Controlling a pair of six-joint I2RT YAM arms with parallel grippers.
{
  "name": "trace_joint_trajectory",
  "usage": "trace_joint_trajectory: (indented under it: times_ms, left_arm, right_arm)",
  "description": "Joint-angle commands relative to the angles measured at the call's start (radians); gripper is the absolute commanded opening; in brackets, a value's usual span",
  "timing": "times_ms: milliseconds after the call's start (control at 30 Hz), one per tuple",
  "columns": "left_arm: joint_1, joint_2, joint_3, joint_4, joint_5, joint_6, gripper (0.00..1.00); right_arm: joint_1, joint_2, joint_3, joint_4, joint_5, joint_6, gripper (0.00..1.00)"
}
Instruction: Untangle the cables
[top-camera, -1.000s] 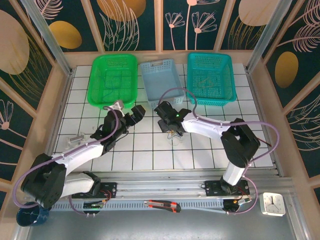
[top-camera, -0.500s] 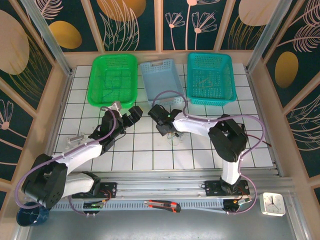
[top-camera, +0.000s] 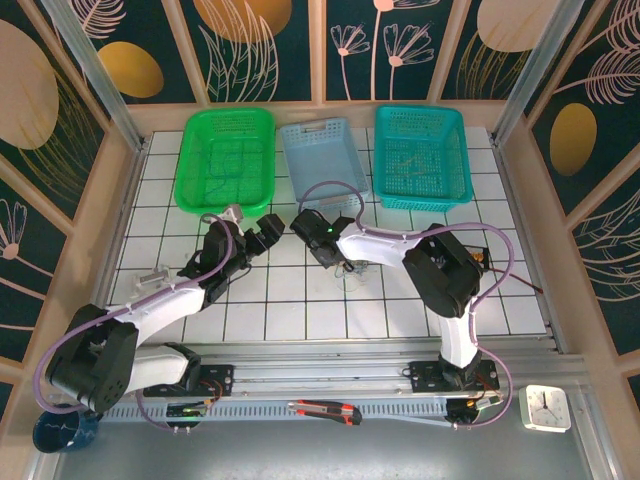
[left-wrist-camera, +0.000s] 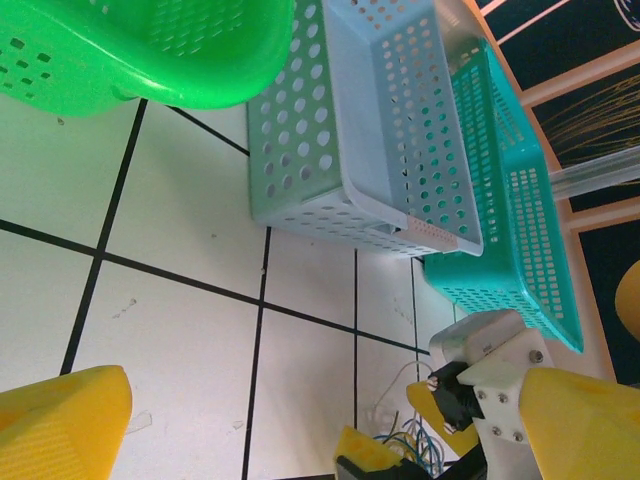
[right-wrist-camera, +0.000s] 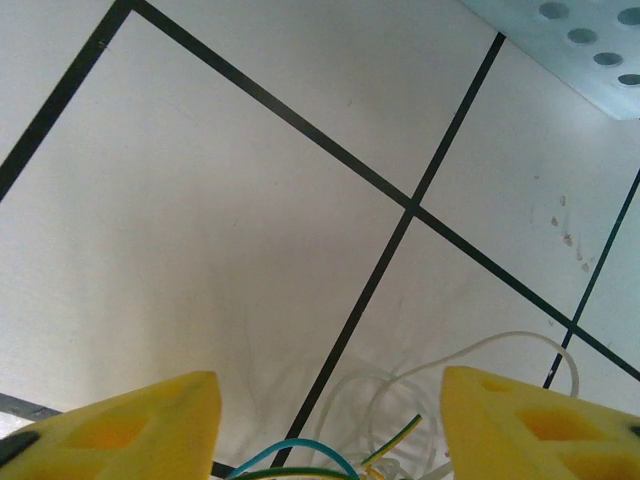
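Observation:
The cables (top-camera: 351, 268) are a small tangle of thin blue-green, yellow-green and whitish wires on the tiled table, near its middle. My right gripper (top-camera: 311, 236) hangs low just left of them, open. In the right wrist view its yellow fingers (right-wrist-camera: 130, 420) stand wide apart, with the cables (right-wrist-camera: 330, 455) rising between them at the bottom edge and a white loop (right-wrist-camera: 470, 352) lying on the tile. My left gripper (top-camera: 270, 229) is open and holds nothing, a short way left of the right one. The left wrist view shows the right gripper (left-wrist-camera: 405, 435) with the cables (left-wrist-camera: 412, 447) between its fingers.
Three baskets stand along the back: green (top-camera: 225, 158), pale blue (top-camera: 322, 160) and teal (top-camera: 421, 155). The pale blue basket (left-wrist-camera: 350, 150) is close beyond both grippers. A small clear object (top-camera: 155, 272) lies at the left of the table. A box cutter (top-camera: 325, 410) rests on the front rail.
My right arm has turned its gripper a little, nearly in place, and its jaws have narrowed a little. The left arm has hardly moved and stays open.

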Motion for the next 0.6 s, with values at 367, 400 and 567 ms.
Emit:
trace_joint_trajectory:
  times_ms: [367,400,567]
  left_arm:
    - [0.013,-0.001,-0.014,0.042,0.024,-0.014,0.99]
    - [0.014,-0.001,-0.014,0.042,0.026,-0.012,0.99]
    - [0.013,-0.002,-0.005,0.037,0.033,0.000,0.99]
  right_arm:
    - [0.001,-0.016,-0.008,0.026,0.017,-0.006,0.04]
    - [0.001,-0.022,-0.008,0.029,0.017,-0.007,0.00]
    - [-0.006,-0.068,-0.006,0.047,0.007,-0.007,0.00]
